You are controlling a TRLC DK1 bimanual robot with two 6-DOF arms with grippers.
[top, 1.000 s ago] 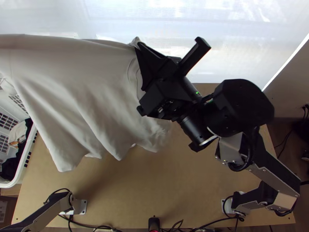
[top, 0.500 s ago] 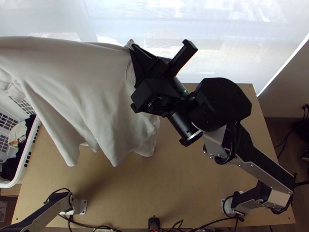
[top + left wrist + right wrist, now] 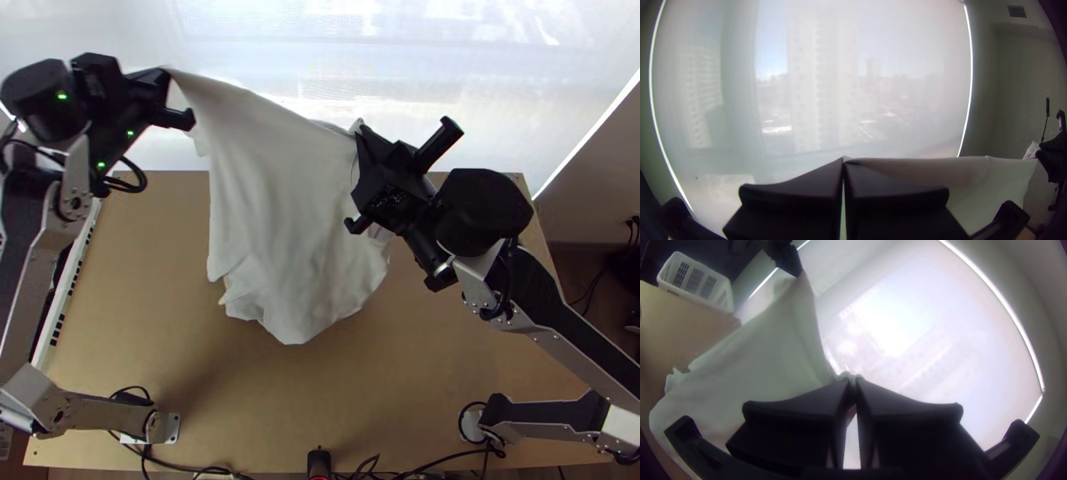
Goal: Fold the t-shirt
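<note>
The white t-shirt [image 3: 280,208] hangs stretched between both grippers above the far half of the table, its lower part falling in loose folds toward the tabletop. At the upper left, my left gripper [image 3: 168,76] is shut on one upper corner of it. My right gripper [image 3: 360,132] pinches another upper part, right of the middle. In the left wrist view, the left gripper [image 3: 843,161] has its fingertips together at the edge of the shirt [image 3: 996,178]. In the right wrist view, a small bunch of the shirt [image 3: 760,355] pokes out between the tips of the right gripper [image 3: 852,380].
The light wooden table [image 3: 352,400] lies below. A white basket [image 3: 60,320] stands at its left edge, partly behind the left arm. A bright window blind [image 3: 448,64] rises beyond the far edge. A small black device [image 3: 318,462] and cables lie along the near edge.
My left gripper has come into the top view, holding a shirt corner. The shirt's left side has moved right, off the basket side. My right gripper first went left, then back right.
</note>
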